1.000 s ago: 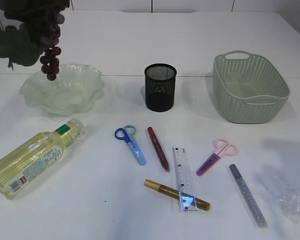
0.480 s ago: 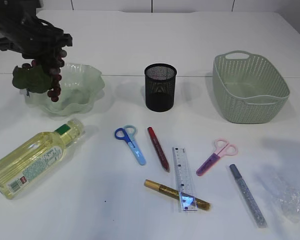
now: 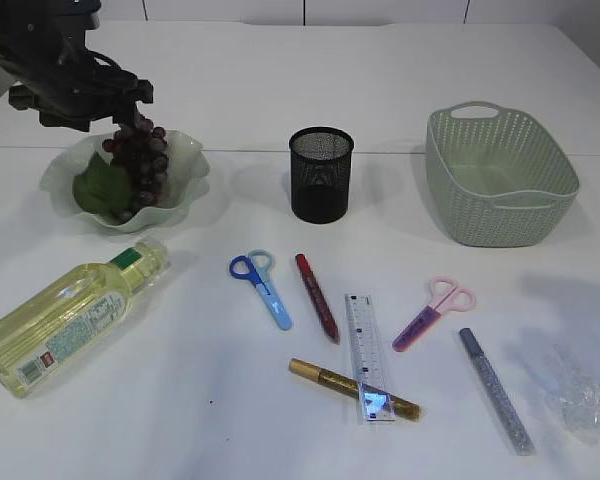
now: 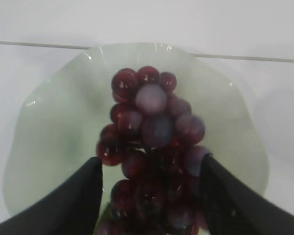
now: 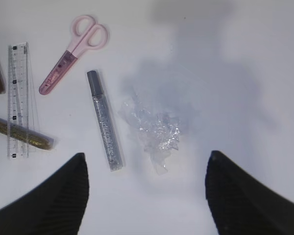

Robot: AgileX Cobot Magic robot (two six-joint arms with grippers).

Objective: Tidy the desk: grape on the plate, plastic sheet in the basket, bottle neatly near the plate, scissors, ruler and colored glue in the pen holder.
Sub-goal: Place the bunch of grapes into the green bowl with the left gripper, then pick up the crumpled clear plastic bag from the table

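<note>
The dark red grape bunch (image 3: 140,165) with its green leaf lies in the pale green plate (image 3: 192,150); it also shows in the left wrist view (image 4: 154,127). My left gripper (image 4: 149,164) straddles the bunch with jaws spread, just above the plate (image 4: 54,127). My right gripper (image 5: 144,196) is open and empty, hovering above the crumpled plastic sheet (image 5: 154,129). The oil bottle (image 3: 65,315) lies on its side at the front left. The blue scissors (image 3: 263,285), pink scissors (image 3: 430,315), ruler (image 3: 365,350) and red (image 3: 317,297), gold (image 3: 340,385) and silver (image 3: 495,390) glue sticks lie on the table.
The black mesh pen holder (image 3: 321,175) stands at centre back. The green basket (image 3: 500,175) stands at the back right, empty. The plastic sheet (image 3: 585,400) lies near the front right edge. The right arm is out of the exterior view.
My left arm has come down and to the right with the grape bunch, from hanging over the left of the plate to resting in it. Nothing else has moved.
</note>
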